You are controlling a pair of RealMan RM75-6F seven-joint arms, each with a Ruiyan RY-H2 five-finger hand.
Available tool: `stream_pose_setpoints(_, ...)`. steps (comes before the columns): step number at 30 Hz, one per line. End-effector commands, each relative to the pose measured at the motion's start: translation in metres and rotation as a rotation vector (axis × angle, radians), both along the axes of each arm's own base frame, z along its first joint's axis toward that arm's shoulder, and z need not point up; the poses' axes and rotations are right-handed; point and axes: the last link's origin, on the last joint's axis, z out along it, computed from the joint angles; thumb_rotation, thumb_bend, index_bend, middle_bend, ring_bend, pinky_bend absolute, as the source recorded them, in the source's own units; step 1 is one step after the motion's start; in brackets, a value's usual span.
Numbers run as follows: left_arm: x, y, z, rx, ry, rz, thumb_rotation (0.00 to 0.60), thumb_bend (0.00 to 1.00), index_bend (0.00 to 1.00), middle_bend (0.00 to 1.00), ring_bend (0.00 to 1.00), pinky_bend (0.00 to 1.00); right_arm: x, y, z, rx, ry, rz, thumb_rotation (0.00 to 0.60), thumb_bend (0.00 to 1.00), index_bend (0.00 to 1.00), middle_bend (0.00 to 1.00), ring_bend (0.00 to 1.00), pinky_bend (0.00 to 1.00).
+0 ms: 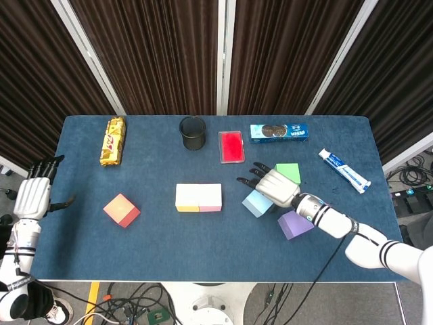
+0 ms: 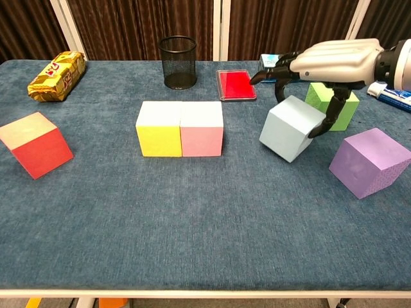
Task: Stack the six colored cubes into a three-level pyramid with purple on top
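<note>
1. While the right hand [image 2: 334, 61] hovers over the light blue cube [image 2: 290, 128], its thumb [image 2: 327, 122] rests against that cube's right face and its fingers [image 2: 273, 72] reach out above the top; the cube sits tilted on the blue counter [image 2: 192, 224], and I cannot tell whether it is truly gripped or only touched.
2. Just behind this hand, partly hidden by it, stands the green cube [image 2: 343, 106].
3. Near the hand's wrist, on the side toward the counter's front edge, lies the purple cube [image 2: 369, 160], turned at an angle and apart from the blue one.
4. Beyond the fingertips, toward the left hand, the yellow cube [image 2: 159, 131] and pink cube [image 2: 202, 131] stand touching side by side, flat on the counter.
5. Far from the right hand and nearest the left hand [image 1: 32, 196] sits the red cube [image 2: 37, 146], also turned at an angle.
6. That left hand hangs off the counter's edge, fingers apart, holding nothing.
7. Past the right hand's fingertips along the back edge are a red flat box [image 2: 236, 83], a black mesh cup [image 2: 178, 61] and a yellow snack packet [image 2: 58, 76]; a blue biscuit box [image 1: 279, 131] and a toothpaste tube [image 1: 345, 170] lie behind the hand.
</note>
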Motion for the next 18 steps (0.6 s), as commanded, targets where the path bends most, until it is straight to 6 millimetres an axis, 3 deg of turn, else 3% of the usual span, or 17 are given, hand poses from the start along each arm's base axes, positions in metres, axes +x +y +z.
stream_pose_setpoints(1,0.0,-0.001,0.0,0.003,-0.007,-0.002,0.6,0.22,0.08,0.09,0.0,0.06,0.0,-0.006,-0.001,-0.019,-0.015,-0.093,0.6,0.05,0.0,0.63,0.15,0.0)
stream_pose_setpoints(7,-0.001,-0.003,0.003,0.01,-0.02,-0.014,0.6,0.22,0.08,0.09,0.0,0.06,0.015,-0.01,-0.006,0.015,-0.031,-0.278,0.6,0.05,0.0,0.64,0.14,0.0)
stream_pose_setpoints(18,-0.002,-0.008,0.006,0.004,-0.046,-0.042,0.6,0.22,0.08,0.09,0.0,0.06,0.058,0.007,-0.023,-0.008,-0.024,-0.304,0.6,0.05,0.0,0.64,0.14,0.0)
